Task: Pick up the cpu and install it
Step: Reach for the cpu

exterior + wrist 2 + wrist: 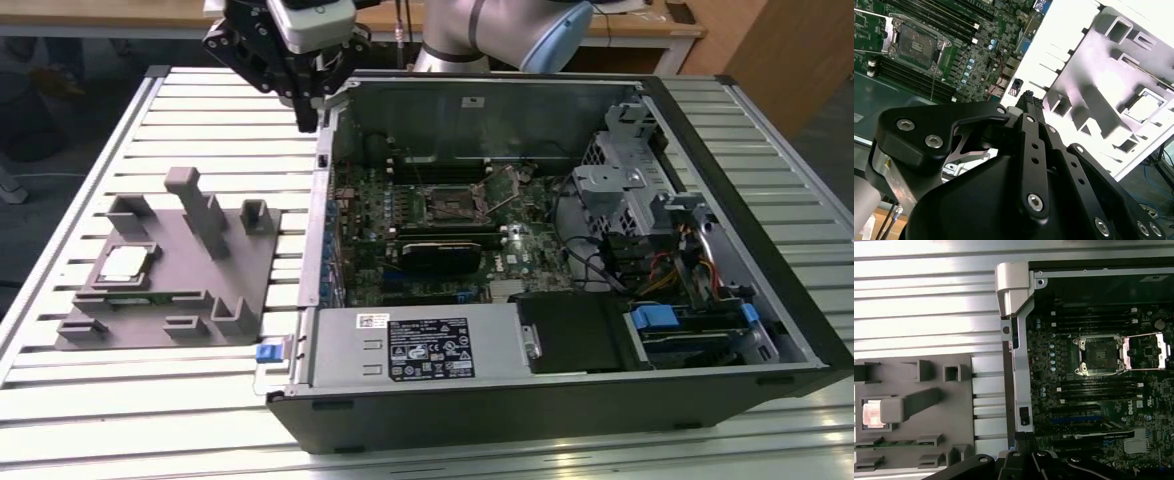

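Note:
The cpu (pixel 123 263) is a small pale square chip lying in a recess of the grey fixture (pixel 174 300) on the exterior view's left. It also shows as a bright square in both wrist views (pixel 1143 107) (pixel 871 415). My gripper (pixel 310 112) hangs above the far left corner of the open computer case (pixel 561 400), well away from the cpu. Its fingers meet at the tips (pixel 1029 100) (pixel 1024 437), shut with nothing between them. The dark socket (pixel 447 205) on the motherboard stands open with its metal frame lifted (pixel 1100 356) (pixel 916 45).
The slatted metal table (pixel 200 130) carries the fixture and the case. The fixture has upright blocks (pixel 200 215). Inside the case sit a drive cage (pixel 634 175), cables (pixel 667 270) and a power supply (pixel 420 345). The case's left wall (pixel 1021 365) runs between fixture and motherboard.

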### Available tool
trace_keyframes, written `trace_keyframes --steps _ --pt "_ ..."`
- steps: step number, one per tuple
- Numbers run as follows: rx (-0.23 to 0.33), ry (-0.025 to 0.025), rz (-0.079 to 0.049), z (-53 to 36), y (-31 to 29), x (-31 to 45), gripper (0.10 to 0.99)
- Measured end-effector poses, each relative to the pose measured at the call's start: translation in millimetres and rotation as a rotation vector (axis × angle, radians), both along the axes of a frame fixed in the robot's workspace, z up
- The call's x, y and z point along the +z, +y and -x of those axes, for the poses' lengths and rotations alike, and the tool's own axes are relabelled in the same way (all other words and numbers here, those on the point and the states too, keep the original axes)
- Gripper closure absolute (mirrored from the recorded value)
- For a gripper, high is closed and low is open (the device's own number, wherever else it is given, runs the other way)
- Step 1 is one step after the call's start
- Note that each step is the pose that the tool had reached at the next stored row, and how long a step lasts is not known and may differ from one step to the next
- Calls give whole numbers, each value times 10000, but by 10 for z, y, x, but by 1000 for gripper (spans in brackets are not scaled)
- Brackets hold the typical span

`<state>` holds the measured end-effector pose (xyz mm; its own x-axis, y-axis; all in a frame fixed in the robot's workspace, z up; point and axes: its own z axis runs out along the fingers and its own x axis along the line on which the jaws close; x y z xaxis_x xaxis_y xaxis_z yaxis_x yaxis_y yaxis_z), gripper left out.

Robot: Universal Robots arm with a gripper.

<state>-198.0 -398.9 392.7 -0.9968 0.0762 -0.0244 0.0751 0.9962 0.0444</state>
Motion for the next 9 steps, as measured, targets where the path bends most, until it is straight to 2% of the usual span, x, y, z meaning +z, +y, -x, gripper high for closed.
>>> trace_keyframes --steps 9 --pt "-1 0 0 52 0 0 980"
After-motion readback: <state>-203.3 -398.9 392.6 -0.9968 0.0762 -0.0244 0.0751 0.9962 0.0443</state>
